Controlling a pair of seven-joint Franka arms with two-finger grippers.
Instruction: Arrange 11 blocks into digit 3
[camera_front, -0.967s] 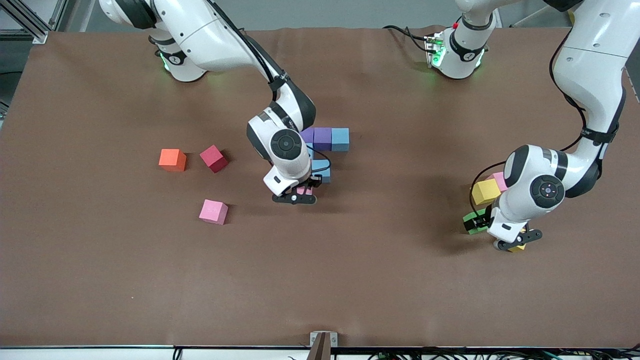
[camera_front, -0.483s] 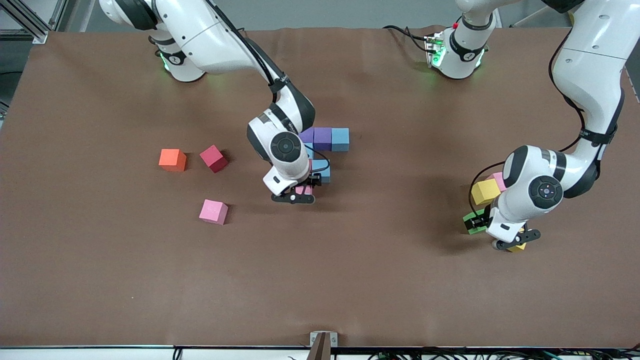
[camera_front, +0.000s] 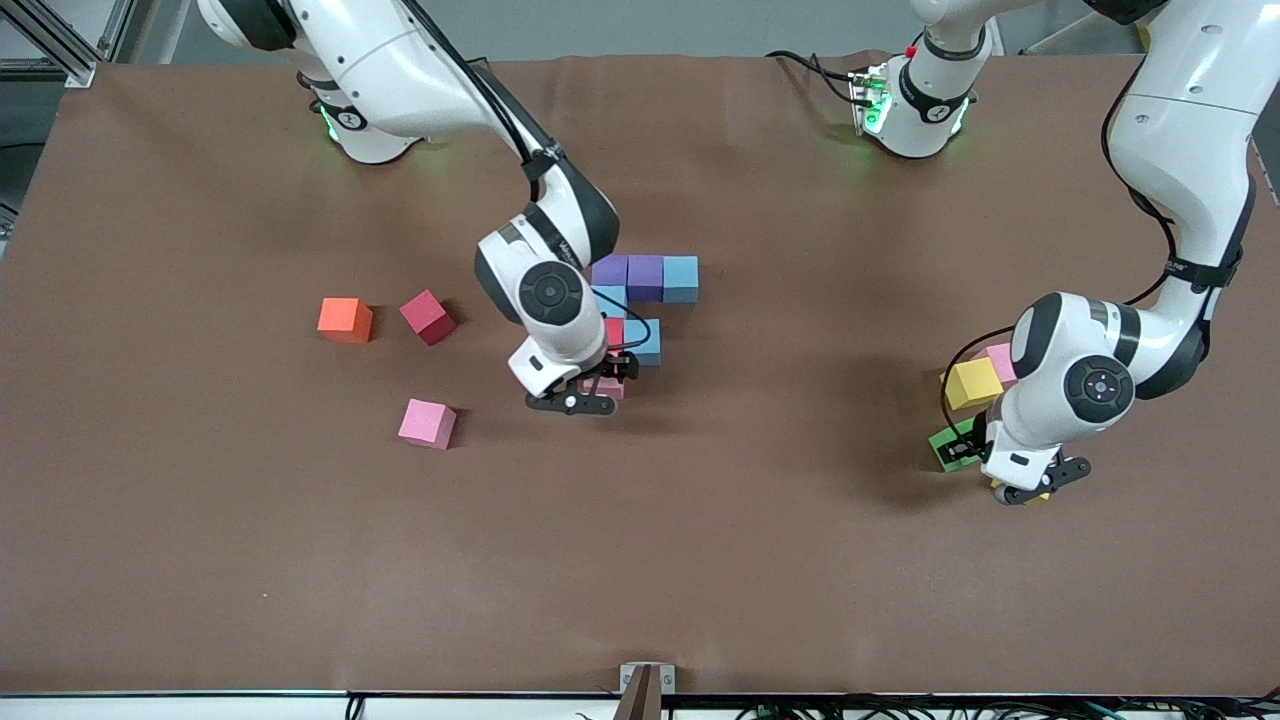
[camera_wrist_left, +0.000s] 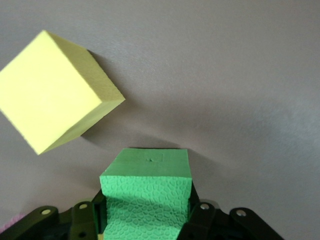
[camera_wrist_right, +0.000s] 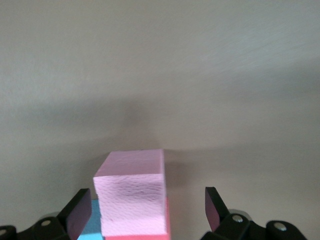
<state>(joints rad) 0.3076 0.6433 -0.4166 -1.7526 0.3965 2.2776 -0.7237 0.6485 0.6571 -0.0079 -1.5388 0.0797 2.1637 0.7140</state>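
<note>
At the front view's centre, 7 cubes of the digit 3 (camera_front: 640, 310) sit placed; 4 remain. The right gripper (camera_front: 590, 392) stands apart around the just-set pink cube (camera_wrist_right: 132, 197); the left gripper (camera_front: 1025, 487) is clamped on the green cube (camera_wrist_left: 147, 192) at centre right.

Fourteen foam cubes sit on the desk (camera_front: 700, 560), as far as I can count. There are two purple cubes (camera_front: 610, 270) (camera_front: 645, 277), three light blue cubes (camera_front: 681, 278) (camera_front: 610, 299) (camera_front: 645, 342), three pink cubes (camera_front: 427, 423) (camera_front: 610, 390) (camera_front: 1000, 360) and two yellow cubes (camera_front: 972, 383) (camera_front: 1033, 496). There is one each of the rest: a bright red cube (camera_front: 614, 330), a green cube (camera_front: 948, 444), an orange cube (camera_front: 344, 320) and a crimson cube (camera_front: 427, 317).
</note>
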